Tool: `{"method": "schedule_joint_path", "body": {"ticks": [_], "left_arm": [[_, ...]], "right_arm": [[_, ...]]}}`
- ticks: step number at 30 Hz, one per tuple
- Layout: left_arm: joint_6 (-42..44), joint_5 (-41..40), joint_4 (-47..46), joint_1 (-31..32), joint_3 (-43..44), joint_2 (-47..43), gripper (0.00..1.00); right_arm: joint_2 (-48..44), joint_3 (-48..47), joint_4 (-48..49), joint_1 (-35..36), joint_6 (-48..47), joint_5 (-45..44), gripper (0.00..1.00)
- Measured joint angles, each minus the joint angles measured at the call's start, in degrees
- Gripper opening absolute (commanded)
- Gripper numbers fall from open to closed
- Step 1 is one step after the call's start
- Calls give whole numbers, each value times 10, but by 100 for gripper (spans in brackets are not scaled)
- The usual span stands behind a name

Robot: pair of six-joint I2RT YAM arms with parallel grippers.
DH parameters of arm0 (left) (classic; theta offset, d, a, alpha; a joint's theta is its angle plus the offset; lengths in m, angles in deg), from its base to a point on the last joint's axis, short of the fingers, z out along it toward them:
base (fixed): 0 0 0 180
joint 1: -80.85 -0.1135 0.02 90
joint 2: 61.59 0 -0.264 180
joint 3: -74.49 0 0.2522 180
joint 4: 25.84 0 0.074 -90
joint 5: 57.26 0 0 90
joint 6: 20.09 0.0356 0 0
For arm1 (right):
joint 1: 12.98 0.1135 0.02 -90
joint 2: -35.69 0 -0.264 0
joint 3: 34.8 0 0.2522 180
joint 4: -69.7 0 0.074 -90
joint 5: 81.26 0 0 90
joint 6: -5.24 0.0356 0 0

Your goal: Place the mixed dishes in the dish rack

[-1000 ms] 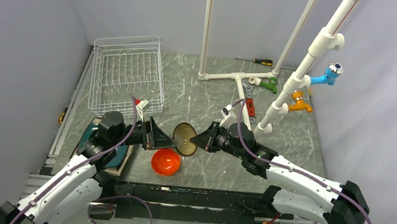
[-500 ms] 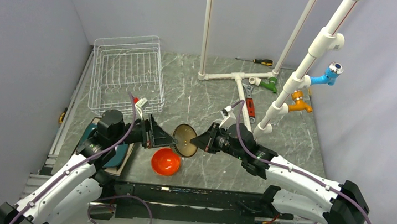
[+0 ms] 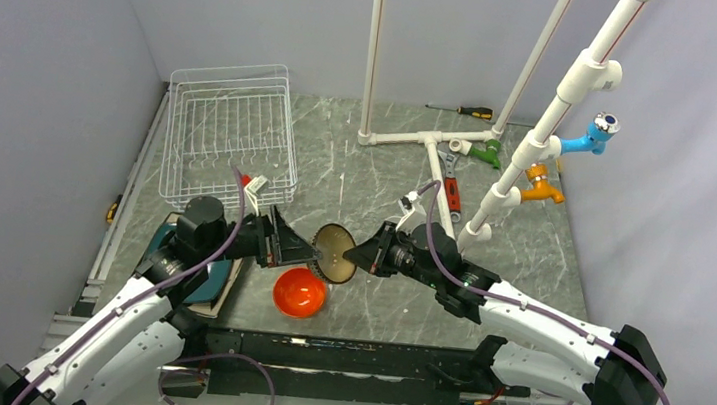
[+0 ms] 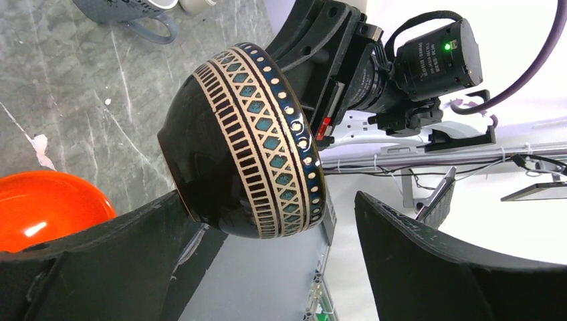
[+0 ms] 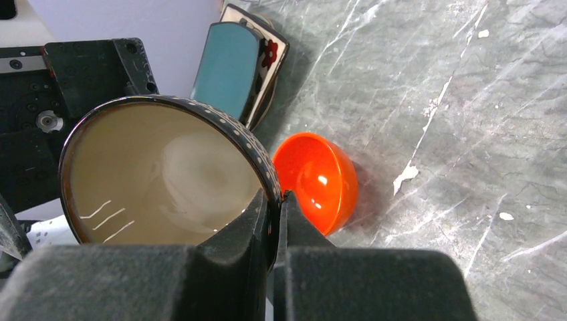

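Observation:
The dark brown bowl with gold inside (image 3: 334,251) hangs on its side above the table between my two arms. My right gripper (image 3: 357,255) is shut on its rim (image 5: 275,200); the gold inside faces the right wrist camera (image 5: 160,174). My left gripper (image 3: 301,250) is open, its fingers (image 4: 100,254) either side of the bowl's patterned outside (image 4: 247,144), the near finger close to its base. The orange bowl (image 3: 300,292) lies on the table below. The teal plate (image 5: 227,67) sits stacked on the brown floral plate (image 5: 273,53) under my left arm. The white wire dish rack (image 3: 231,134) stands at the back left. The pale green plate is out of view.
The white pipe frame (image 3: 431,140) stands at the back right with blue (image 3: 593,137), orange (image 3: 542,190) and green (image 3: 488,154) taps. A screwdriver (image 3: 465,111) and hand tools (image 3: 450,187) lie near it.
My left gripper has barely moved, still around the bowl. The right gripper and bowl have barely moved.

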Motion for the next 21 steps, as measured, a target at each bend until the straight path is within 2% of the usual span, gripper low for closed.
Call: {"method": "schedule_joint_path", "body": {"ticks": [5,7,13,21], "left_arm": [[7,-10,10,8,9,10,99],[7,-11,14,11,11,14,93],[17,-30,40,15,17,16,55],[24,-39,52,17,26,16,11]], "right_arm": [[0,0,0,0,-2,-3,0],[2,0,0,0,-4,-3,0],[5,0,3,0,-6,-4,0],[5,0,9,0,-12,-4,0]]}}
